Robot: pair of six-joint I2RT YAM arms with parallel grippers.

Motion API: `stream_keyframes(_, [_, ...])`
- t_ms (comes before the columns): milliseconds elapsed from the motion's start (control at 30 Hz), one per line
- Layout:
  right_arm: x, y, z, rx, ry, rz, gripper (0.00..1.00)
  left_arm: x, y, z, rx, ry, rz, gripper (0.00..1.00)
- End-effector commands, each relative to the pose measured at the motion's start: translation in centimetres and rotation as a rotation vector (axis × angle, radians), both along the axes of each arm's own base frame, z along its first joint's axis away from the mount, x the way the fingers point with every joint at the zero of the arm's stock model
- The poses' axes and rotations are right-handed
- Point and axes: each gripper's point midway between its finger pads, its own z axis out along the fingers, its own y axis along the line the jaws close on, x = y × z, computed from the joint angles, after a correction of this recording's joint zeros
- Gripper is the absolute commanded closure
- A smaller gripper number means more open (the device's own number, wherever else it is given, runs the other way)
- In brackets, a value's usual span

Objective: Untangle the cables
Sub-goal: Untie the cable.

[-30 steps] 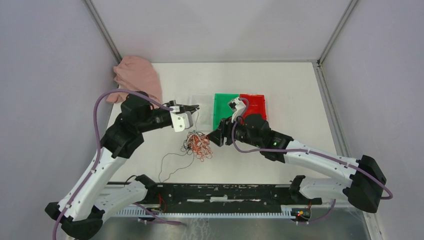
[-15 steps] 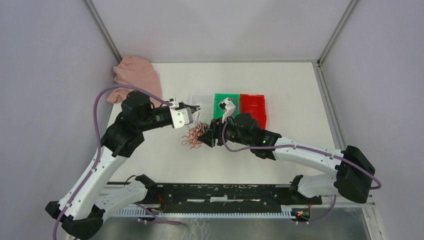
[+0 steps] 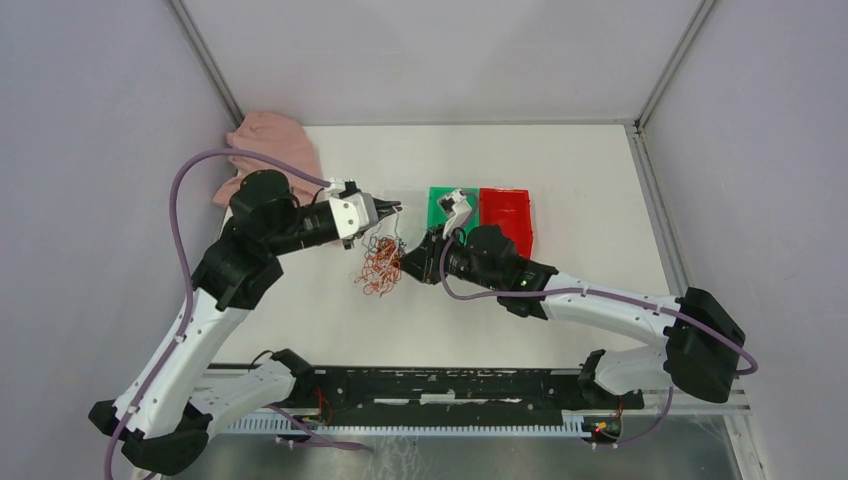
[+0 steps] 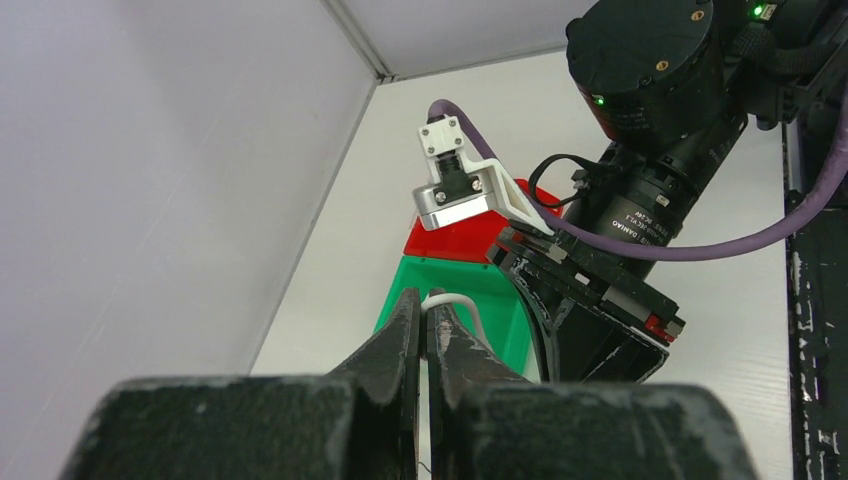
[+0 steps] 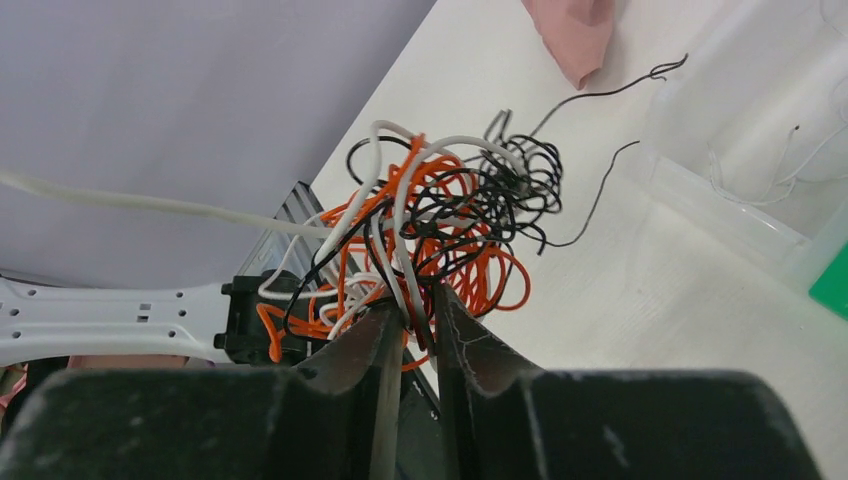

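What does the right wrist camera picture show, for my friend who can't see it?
The right claw pinches strands of a curly tangle of orange, black and white cables above the white table. One white strand stretches off to the left. A pink cloth and a clear bin lie behind.

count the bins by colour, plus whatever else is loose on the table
clear bin: 1
green bin: 1
red bin: 1
pink cloth: 1
cable tangle: 1
total: 5
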Motion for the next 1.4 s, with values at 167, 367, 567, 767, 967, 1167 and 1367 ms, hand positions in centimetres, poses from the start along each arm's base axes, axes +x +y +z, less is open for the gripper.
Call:
stream_keyframes(167, [-0.2,-2.0,-2.9,-0.034,0.016,-0.061,0.88,0.4,2.4,6.3,-0.045,-0.181,0.124,0.97])
stream_keyframes(367, [-1.2,-4.6,-7.2,-0.125,0.064,-0.092,0.92,2.3,6.4,7.3,0.054,-0.324,0.339,0.97])
stream_keyframes(567, [-2.1,-6.7,-10.6,-0.191,0.113,-0.116,0.89,3.7,9.9,6.8,0.129,-0.364,0.529,0.97])
stream_keyframes(767, [-2.7,-8.1,-11.3,-0.198,0.130,-0.136,0.70,3.3,11.0,4.2,0.179,-0.348,0.557,0.97])
stream_keyframes(967, [-2.3,-9.5,-10.5,-0.254,0.095,-0.173,0.61,2.9,10.5,5.4,0.111,-0.335,0.539,0.97])
stream_keyframes(1167, [-1.3,-10.8,-6.3,-0.282,-0.005,-0.215,0.48,1.0,7.4,4.0,0.061,-0.204,0.358,0.97])
stream_keyframes(1367, [-1.0,-10.6,-0.6,-0.238,-0.111,-0.194,0.28,0.5,6.1,2.2,0.040,-0.105,0.298,0.97])
